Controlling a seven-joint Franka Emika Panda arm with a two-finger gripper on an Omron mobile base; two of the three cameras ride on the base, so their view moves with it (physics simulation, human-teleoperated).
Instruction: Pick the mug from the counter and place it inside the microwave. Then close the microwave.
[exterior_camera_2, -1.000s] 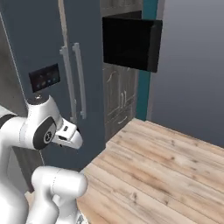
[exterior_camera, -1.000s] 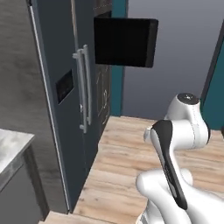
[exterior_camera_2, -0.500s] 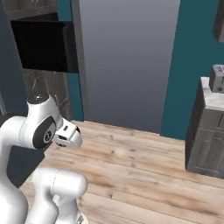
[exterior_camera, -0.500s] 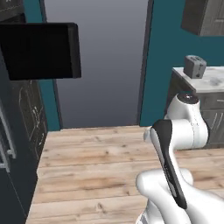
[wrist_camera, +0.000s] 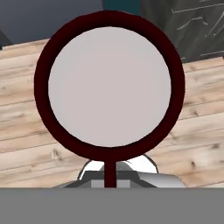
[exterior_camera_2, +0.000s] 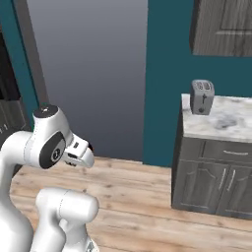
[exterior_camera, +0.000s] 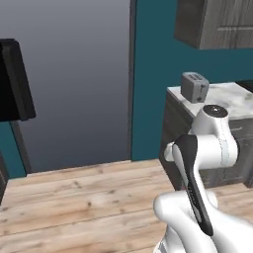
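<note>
Wooden floor planks spread beneath the robot, with a teal wall behind. Off to the right, the counter of veined white marble sits over grey cabinet fronts, a grey toaster standing on its back left corner. Closest to the hand camera, the mug shows its maroon rim and pale interior, handle pointing down; the fingers are clamped narrowly on it.
</note>
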